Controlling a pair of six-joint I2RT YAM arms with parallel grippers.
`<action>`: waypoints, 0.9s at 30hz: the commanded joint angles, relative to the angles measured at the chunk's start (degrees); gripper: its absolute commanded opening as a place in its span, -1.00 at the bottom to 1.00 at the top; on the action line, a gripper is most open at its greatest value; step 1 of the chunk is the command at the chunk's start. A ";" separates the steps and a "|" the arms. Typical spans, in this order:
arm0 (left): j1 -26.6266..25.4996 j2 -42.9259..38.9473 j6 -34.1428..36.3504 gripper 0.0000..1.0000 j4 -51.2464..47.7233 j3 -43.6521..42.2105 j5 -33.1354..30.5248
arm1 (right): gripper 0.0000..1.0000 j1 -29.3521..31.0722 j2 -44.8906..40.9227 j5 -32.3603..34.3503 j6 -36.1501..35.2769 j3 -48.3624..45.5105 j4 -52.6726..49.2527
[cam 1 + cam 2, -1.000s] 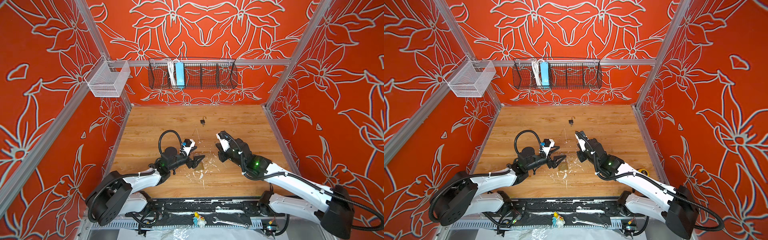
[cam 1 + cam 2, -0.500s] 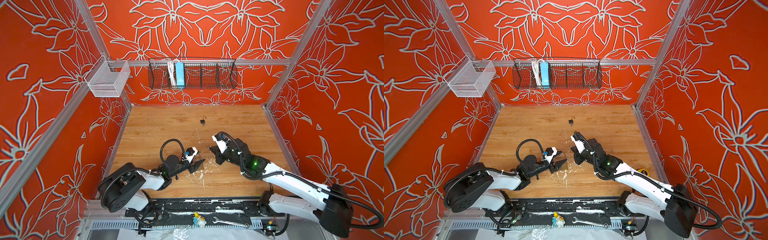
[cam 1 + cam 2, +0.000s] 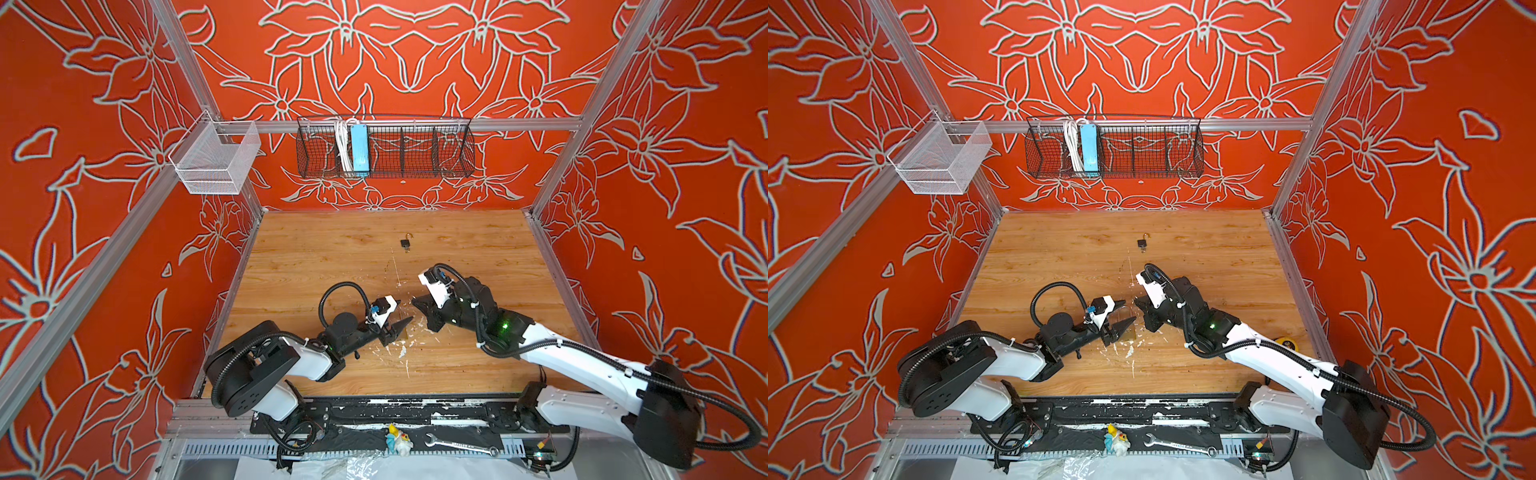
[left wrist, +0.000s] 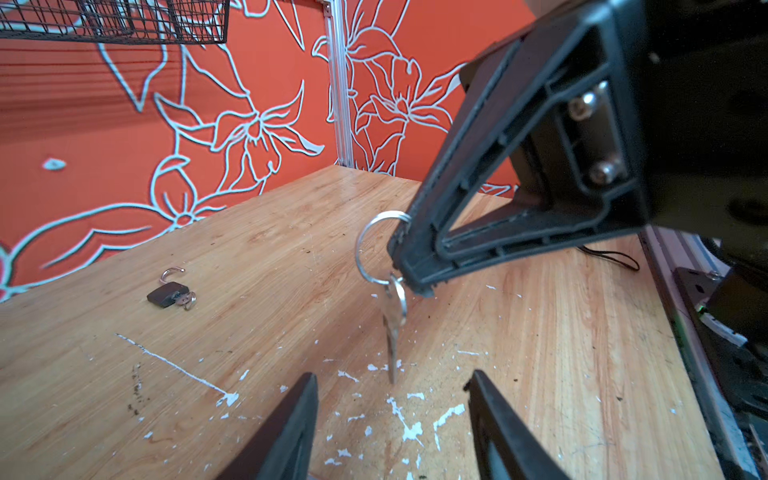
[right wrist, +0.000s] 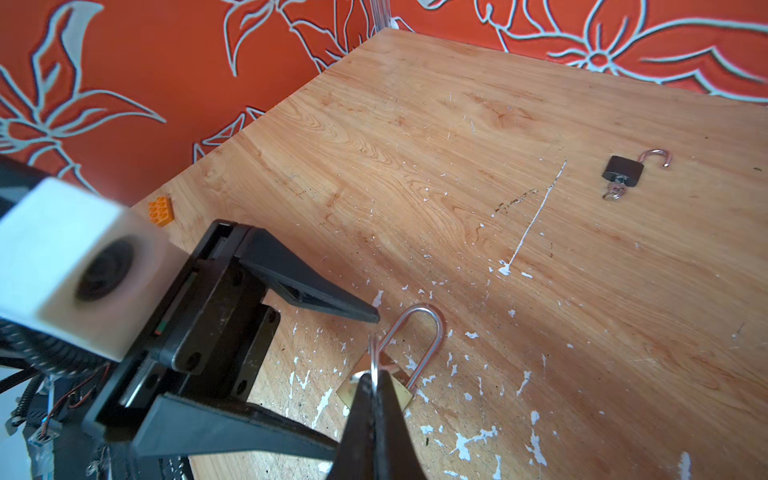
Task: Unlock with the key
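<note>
My right gripper (image 4: 409, 270) (image 5: 376, 378) is shut on a key ring (image 4: 365, 249), and a silver key (image 4: 392, 328) hangs from it, tip pointing down over the table. A brass padlock (image 5: 415, 353) with a silver shackle lies flat on the wood right under that gripper. In a top view it shows as a brassy patch (image 3: 1128, 332). My left gripper (image 3: 406, 310) (image 4: 392, 376) faces the right gripper (image 3: 415, 304), jaws open and empty. The key's tip hangs just beyond them. The left wrist view does not show the brass padlock.
A small black padlock (image 3: 406, 243) (image 4: 168, 293) with its shackle open and a key in it lies farther back. An orange brick (image 5: 160, 212) sits near the left wall. A black wire basket (image 3: 384, 145) and a white one (image 3: 216, 160) hang on the walls.
My left gripper's jaws have narrowed and its arm has folded back. My right gripper has come down and left with the key, closer to the left gripper.
</note>
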 commanded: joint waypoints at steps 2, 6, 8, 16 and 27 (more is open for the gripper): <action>-0.41 -0.62 1.35 0.16 2.57 -0.33 0.00 | -1.00 0.29 0.47 -1.30 0.58 -0.45 1.74; -0.41 -0.84 1.84 0.16 2.11 -0.35 -0.59 | -1.00 0.31 0.16 -1.30 0.53 -0.59 1.84; -0.44 -0.83 1.84 0.16 2.32 -0.37 -0.60 | -1.00 0.40 0.18 -1.22 0.54 -0.59 1.91; -0.50 -0.69 2.10 0.16 2.58 -0.56 -0.82 | -1.00 0.52 0.12 -1.30 0.46 -0.72 2.02; -0.50 0.19 2.19 0.16 5.11 -1.35 -1.24 | -1.00 0.45 -1.29 -1.56 0.51 -1.01 2.08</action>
